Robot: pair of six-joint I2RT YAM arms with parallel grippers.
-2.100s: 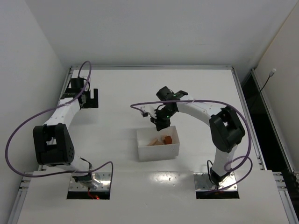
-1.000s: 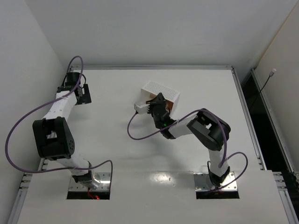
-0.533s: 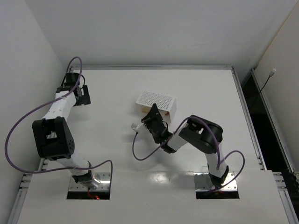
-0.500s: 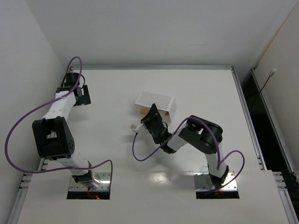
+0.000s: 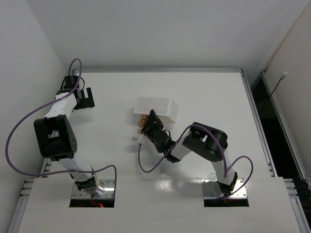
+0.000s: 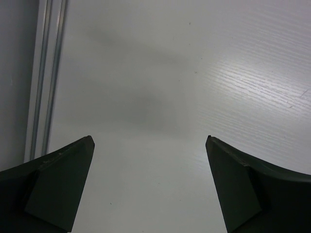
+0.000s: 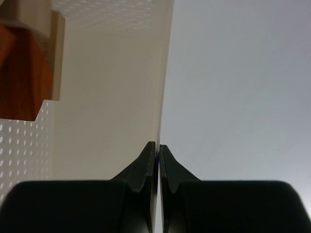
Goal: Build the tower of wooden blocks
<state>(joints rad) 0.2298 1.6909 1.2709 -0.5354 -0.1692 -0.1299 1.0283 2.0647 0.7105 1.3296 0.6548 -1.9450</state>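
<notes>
The tray (image 5: 155, 107) has gone over. 2 seconds ago it sat open side up on the counter (image 5: 214, 92) in front of the right arm, with the blocks lying inside. The arm has since lifted it by one wall, swung it farther out and to the left, and rolled it. Now its perforated bottom faces the ceiling and it tilts over the middle of the counter.

The right fingers (image 7: 158, 154) are pressed together on the thin edge of that wall, with no gap showing between them but the wall itself.

The blocks (image 5: 142, 120) show as a small orange and tan spot just under the tray's near left corner. From the wrist I can make out 1 reddish-orange piece (image 7: 17, 73) with a pale tan one (image 7: 43, 34) against it, both close to the tray's inner face. Whether they have landed on the counter or are on their way down, I cannot tell. I can't make out any others.

The left fingers (image 5: 83, 100) hang spread wide over bare counter at the far left, well apart from all this and holding nothing.

To my eye this is the dumping step, nearly finished. No stacking has begun, and the tray still has to be moved off before anyone can reach the pieces.
</notes>
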